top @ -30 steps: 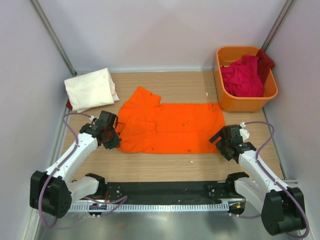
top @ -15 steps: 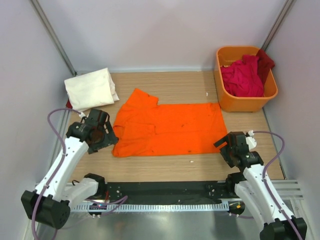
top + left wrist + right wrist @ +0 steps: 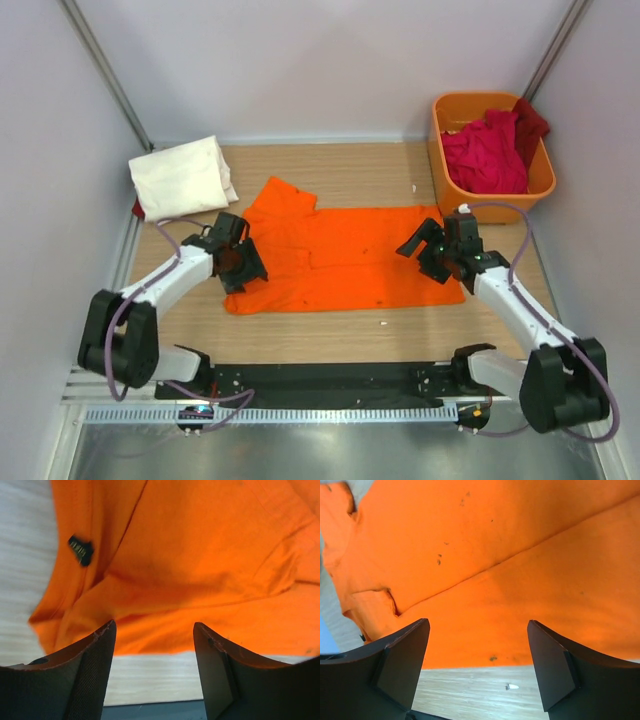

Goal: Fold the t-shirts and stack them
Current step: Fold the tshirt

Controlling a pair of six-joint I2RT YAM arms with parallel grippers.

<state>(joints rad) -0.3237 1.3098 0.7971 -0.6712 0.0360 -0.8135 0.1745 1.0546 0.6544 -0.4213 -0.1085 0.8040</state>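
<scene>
A bright orange t-shirt (image 3: 335, 255) lies spread flat across the middle of the wooden table, a sleeve pointing up at its left. It fills most of the left wrist view (image 3: 200, 555) and the right wrist view (image 3: 485, 570). My left gripper (image 3: 240, 268) hovers over the shirt's left end, open, nothing between its fingers (image 3: 90, 670). Over the shirt's right edge hangs my right gripper (image 3: 432, 257), jaws wide, empty. A folded cream-white t-shirt (image 3: 182, 178) rests at the back left. Crimson and dark red t-shirts (image 3: 490, 150) are heaped in the tub.
A rigid orange plastic tub (image 3: 452, 196) stands at the back right corner. Grey walls close the table on three sides. A small white scrap (image 3: 383, 323) lies on the wood in front of the orange shirt. The black base rail (image 3: 330, 378) runs along the near edge.
The left gripper let go of the orange shirt's left end, opened and came back over it. The right arm swung back and up to the shirt's right edge. The shirt now lies flatter.
</scene>
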